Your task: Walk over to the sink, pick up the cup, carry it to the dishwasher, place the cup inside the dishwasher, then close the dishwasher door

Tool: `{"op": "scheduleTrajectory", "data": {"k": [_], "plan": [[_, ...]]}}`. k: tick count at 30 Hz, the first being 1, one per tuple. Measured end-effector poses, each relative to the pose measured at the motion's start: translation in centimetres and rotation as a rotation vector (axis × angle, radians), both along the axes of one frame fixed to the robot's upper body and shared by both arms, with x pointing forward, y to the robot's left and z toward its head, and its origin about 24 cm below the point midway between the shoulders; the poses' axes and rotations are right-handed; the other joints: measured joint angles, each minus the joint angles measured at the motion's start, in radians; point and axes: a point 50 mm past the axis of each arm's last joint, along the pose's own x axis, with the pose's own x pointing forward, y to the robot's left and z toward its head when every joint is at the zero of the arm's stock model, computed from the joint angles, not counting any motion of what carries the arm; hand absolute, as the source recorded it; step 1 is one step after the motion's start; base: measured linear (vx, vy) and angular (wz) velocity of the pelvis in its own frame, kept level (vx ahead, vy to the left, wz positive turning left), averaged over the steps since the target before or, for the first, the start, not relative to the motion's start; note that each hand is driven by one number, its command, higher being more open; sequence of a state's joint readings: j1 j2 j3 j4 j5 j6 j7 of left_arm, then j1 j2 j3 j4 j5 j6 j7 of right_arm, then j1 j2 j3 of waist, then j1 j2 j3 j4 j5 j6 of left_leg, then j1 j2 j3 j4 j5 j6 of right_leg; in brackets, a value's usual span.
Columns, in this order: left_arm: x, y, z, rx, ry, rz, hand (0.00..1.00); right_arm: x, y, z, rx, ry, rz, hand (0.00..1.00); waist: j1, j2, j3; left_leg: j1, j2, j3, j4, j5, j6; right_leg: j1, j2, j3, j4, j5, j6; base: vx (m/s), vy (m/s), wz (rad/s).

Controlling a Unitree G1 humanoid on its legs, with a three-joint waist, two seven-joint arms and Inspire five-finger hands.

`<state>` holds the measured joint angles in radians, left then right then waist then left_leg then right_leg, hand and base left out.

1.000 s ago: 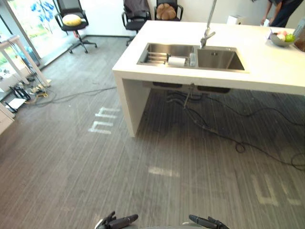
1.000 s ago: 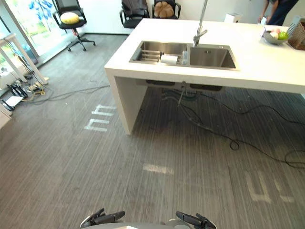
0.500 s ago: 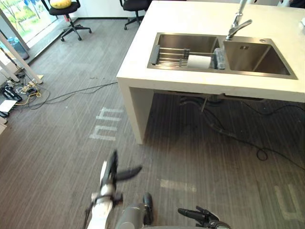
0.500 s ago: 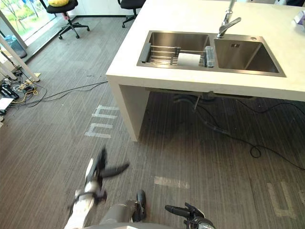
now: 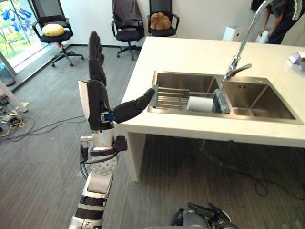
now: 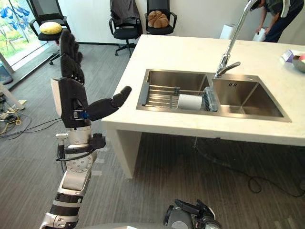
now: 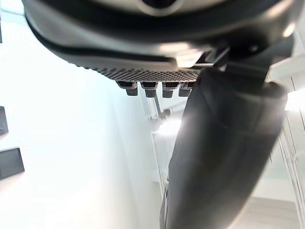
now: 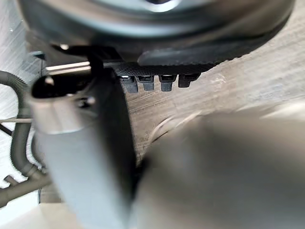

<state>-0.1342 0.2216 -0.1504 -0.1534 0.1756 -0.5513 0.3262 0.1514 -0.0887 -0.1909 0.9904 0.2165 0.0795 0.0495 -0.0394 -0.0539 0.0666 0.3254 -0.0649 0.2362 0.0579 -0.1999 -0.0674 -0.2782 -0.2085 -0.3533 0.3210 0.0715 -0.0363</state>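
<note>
A white cup (image 5: 199,103) lies on its side on a wire rack (image 5: 169,99) in the left basin of a steel sink (image 5: 183,80), set in a white counter (image 5: 190,52). A tall faucet (image 5: 237,62) rises between the two basins. My left hand (image 5: 96,102) is raised in front of the counter's near left corner, open, fingers pointing straight up and thumb (image 5: 135,106) stretched toward the sink; it holds nothing. The cup lies well to the right of it. My right hand (image 5: 206,211) hangs low by my body, below counter height, open and empty.
Three office chairs (image 5: 127,24) stand along the back wall, one with a yellow cushion (image 5: 52,29). A person (image 5: 281,19) bends over beyond the counter's far right end, near a white box (image 5: 232,33). Cables (image 5: 28,129) run across the floor at left.
The camera has come closer to the sink. My left arm swung up from below counter height to chest height, fingers now pointing up. The right hand stays low.
</note>
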Motion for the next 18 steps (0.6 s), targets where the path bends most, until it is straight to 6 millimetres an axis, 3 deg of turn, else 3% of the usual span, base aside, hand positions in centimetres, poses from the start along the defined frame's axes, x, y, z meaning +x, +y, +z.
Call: {"op": "scheduleTrajectory", "data": {"k": [1, 2, 3, 6, 8, 9, 11, 12, 13, 14, 15, 16, 18], "plan": [[-0.2, -0.8, -0.3, 0.010, 0.013, -0.018, 1.00, 0.3, -1.3, 0.3, -0.026, -0.003, 0.026, 1.00, -0.002, 0.065, -0.005, 0.008, 0.060, 0.021, 0.016, -0.031, 0.000, 0.013, 0.061, 0.005, 0.000, -0.002, -0.017, 0.44, -0.242, -0.29], [-0.1, -1.4, -0.3, 0.036, 0.011, -0.039, 1.00, 0.3, -1.5, 0.3, -0.034, 0.004, 0.033, 1.00, -0.001, 0.073, -0.003, 0.005, 0.077, 0.023, 0.026, -0.035, -0.003, 0.024, 0.086, 0.010, -0.026, -0.008, -0.010, 0.38, -0.242, -0.47], [-0.1, -2.4, -0.1, 0.077, 0.000, -0.078, 1.00, 0.3, -1.7, 0.2, -0.032, 0.013, 0.032, 1.00, -0.001, 0.100, 0.000, 0.009, 0.106, 0.026, 0.038, -0.037, -0.002, 0.042, 0.126, 0.012, -0.056, -0.012, -0.018, 0.37, -0.290, -0.41], [0.1, -3.5, 0.0, 0.173, 0.011, -0.127, 1.00, 0.4, -1.8, 0.2, -0.027, 0.020, 0.049, 1.00, -0.004, 0.114, 0.002, -0.001, 0.152, 0.046, 0.122, -0.036, -0.002, 0.074, 0.195, 0.041, -0.102, -0.025, -0.034, 0.25, -0.190, -0.52], [0.3, -3.8, -0.2, 0.220, 0.044, -0.130, 1.00, 0.2, -1.8, 0.2, -0.025, 0.036, 0.076, 1.00, -0.004, 0.117, 0.000, -0.063, 0.188, 0.059, 0.304, -0.035, -0.003, 0.109, 0.228, 0.068, -0.152, -0.030, -0.031, 0.23, -0.143, -0.51], [0.4, -3.9, -0.1, 0.238, 0.064, -0.137, 1.00, 0.2, -2.1, 0.2, -0.029, 0.046, 0.094, 1.00, -0.004, 0.131, -0.003, -0.125, 0.225, 0.061, 0.449, -0.026, 0.000, 0.126, 0.251, 0.076, -0.176, -0.031, -0.033, 0.21, -0.083, -0.33], [0.3, -4.3, -0.1, 0.265, 0.079, -0.159, 1.00, 0.1, -2.5, 0.3, -0.039, 0.063, 0.124, 1.00, -0.001, 0.161, 0.008, -0.230, 0.297, 0.070, 0.705, 0.059, 0.077, 0.181, 0.296, 0.081, -0.238, -0.038, -0.045, 0.22, -0.067, -0.32], [0.3, -4.5, -0.3, 0.293, 0.093, -0.167, 1.00, 0.0, -2.6, 0.3, -0.043, 0.081, 0.142, 1.00, 0.009, 0.163, 0.012, -0.283, 0.326, 0.054, 0.828, 0.114, 0.086, 0.220, 0.309, 0.097, -0.274, -0.031, -0.062, 0.22, -0.054, -0.42], [0.3, -4.6, -0.6, 0.339, 0.108, -0.178, 1.00, -0.2, -2.7, 0.2, -0.046, 0.102, 0.153, 1.00, 0.019, 0.164, 0.016, -0.334, 0.329, 0.020, 0.902, 0.033, 0.065, 0.257, 0.319, 0.118, -0.292, -0.032, -0.076, 0.26, -0.056, -0.60], [0.4, -4.7, -0.8, 0.380, 0.121, -0.184, 1.00, -0.4, -2.6, 0.1, -0.045, 0.121, 0.162, 1.00, 0.027, 0.154, 0.023, -0.351, 0.302, 0.016, 0.857, -0.053, 0.046, 0.291, 0.313, 0.144, -0.307, -0.033, -0.078, 0.22, -0.048, -0.57], [0.4, -4.7, -0.9, 0.400, 0.123, -0.186, 1.00, -0.5, -2.6, 0.1, -0.043, 0.129, 0.163, 1.00, 0.030, 0.148, 0.026, -0.352, 0.283, 0.016, 0.799, -0.084, 0.036, 0.303, 0.309, 0.157, -0.312, -0.029, -0.073, 0.20, -0.026, -0.61], [0.4, -4.8, -0.8, 0.430, 0.122, -0.192, 1.00, -0.7, -2.7, 0.0, -0.046, 0.143, 0.169, 1.00, 0.039, 0.149, 0.022, -0.347, 0.253, 0.021, 0.643, -0.109, 0.027, 0.318, 0.304, 0.183, -0.321, -0.032, -0.072, 0.18, 0.013, -0.53], [0.5, -5.2, -0.1, 0.475, 0.087, -0.206, 1.00, -0.8, -3.0, 0.1, -0.049, 0.148, 0.180, 1.00, 0.037, 0.160, 0.015, -0.342, 0.227, 0.039, 0.423, -0.087, 0.035, 0.322, 0.305, 0.196, -0.332, -0.034, -0.067, 0.21, 0.061, -0.31]]}}
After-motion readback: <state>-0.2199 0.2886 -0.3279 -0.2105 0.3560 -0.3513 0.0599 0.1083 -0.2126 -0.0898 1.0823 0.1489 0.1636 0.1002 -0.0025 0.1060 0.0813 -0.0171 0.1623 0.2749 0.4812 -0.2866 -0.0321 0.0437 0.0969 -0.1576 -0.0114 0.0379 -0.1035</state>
